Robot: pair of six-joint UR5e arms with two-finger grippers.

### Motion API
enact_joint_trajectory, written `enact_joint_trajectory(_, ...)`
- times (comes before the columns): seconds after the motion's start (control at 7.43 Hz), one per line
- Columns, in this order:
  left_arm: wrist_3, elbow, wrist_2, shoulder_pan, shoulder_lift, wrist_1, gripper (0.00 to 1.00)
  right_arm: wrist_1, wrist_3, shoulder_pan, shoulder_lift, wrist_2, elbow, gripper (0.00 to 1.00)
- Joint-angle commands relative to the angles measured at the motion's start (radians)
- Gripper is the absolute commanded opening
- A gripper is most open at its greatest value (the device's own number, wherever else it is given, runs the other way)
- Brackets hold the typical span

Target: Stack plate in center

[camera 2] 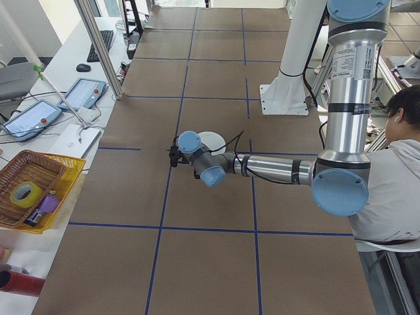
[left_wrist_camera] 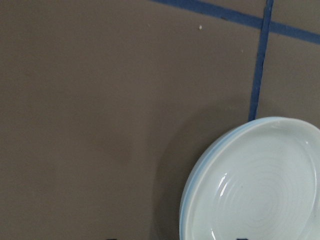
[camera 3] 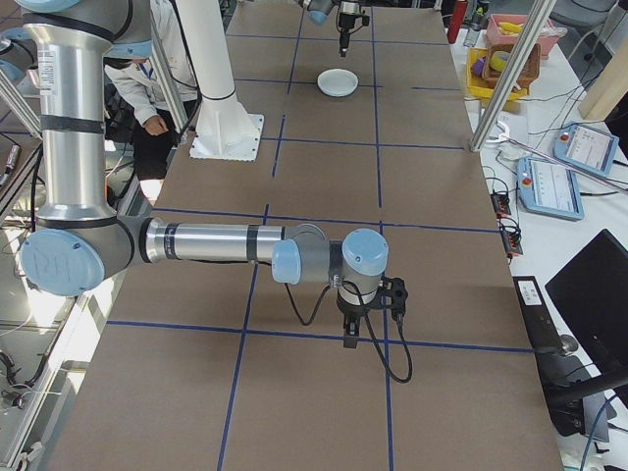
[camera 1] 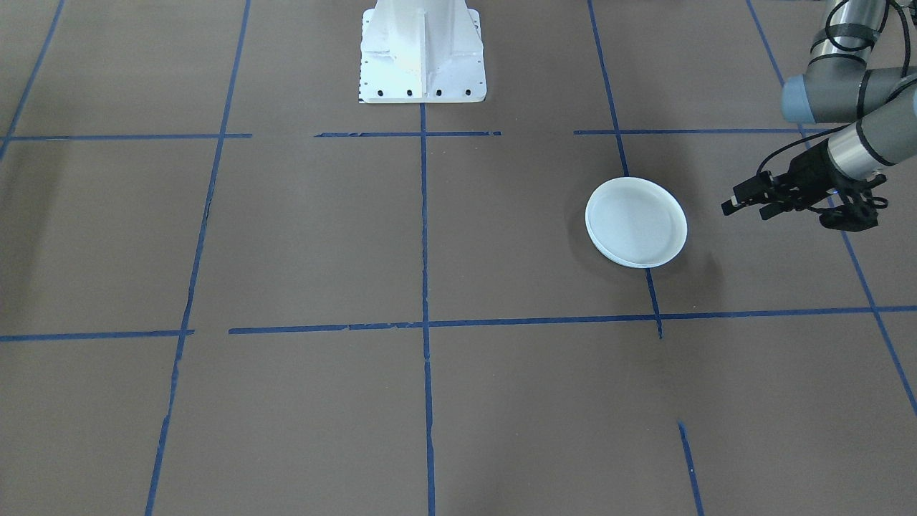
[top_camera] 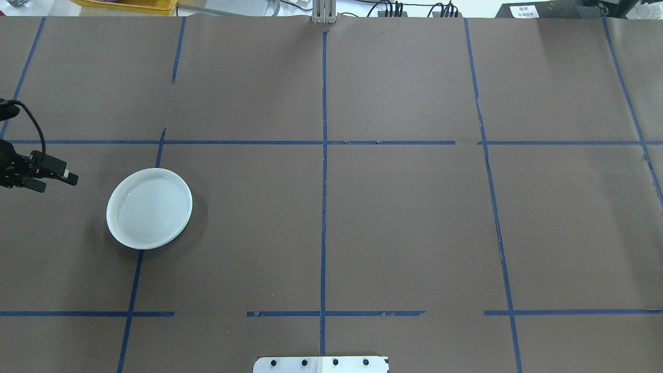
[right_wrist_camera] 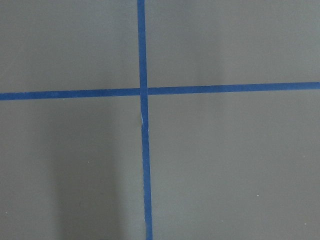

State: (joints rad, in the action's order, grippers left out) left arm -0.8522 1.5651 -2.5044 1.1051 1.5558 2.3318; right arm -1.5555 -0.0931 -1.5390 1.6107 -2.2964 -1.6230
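Note:
A stack of pale plates (camera 1: 636, 222) (top_camera: 149, 208) lies on the brown table on my left side. The top plate (left_wrist_camera: 260, 190) has concentric ridges. Under it a pale blue rim (left_wrist_camera: 191, 176) shows, and the rest of that lower plate, the center, is hidden. My left gripper (camera 1: 745, 208) (top_camera: 57, 183) hovers beside the stack on its outer side, apart from it, open and empty. The left wrist view shows its fingertips (left_wrist_camera: 112, 238) spread wide at the bottom edge. My right gripper (camera 3: 349, 336) shows only in the exterior right view, over a tape crossing, and I cannot tell its state.
The white robot pedestal (camera 1: 423, 54) (top_camera: 321, 364) stands at the table's middle edge. Blue tape lines (top_camera: 324, 207) grid the brown surface. A person (camera 2: 394, 184) sits beside the base. A basket with tape rolls (camera 2: 33, 190) and tablets (camera 2: 82, 93) lie off the table.

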Motion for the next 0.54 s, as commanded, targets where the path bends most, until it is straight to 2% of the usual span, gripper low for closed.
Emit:
enact_joint_trajectory(0.0, 0.303, 0.003, 0.005, 0.106, -0.033, -0.146, 1.0, 0.0, 0.0, -0.001, 0.0, 0.0, 0.0, 1.0)
enact_joint_trajectory(0.13, 0.481, 0.003, 0.009, 0.167, -0.033, -0.266, 1.0, 0.0, 0.001, 0.0, 0.0, 0.0, 0.0, 1.0)
enact_joint_trajectory(0.4, 0.783, 0.03, 0.105, 0.301, -0.025, -0.529, 1.0, 0.0, 0.0, 0.0, 0.0, 0.0, 0.0, 1.0)
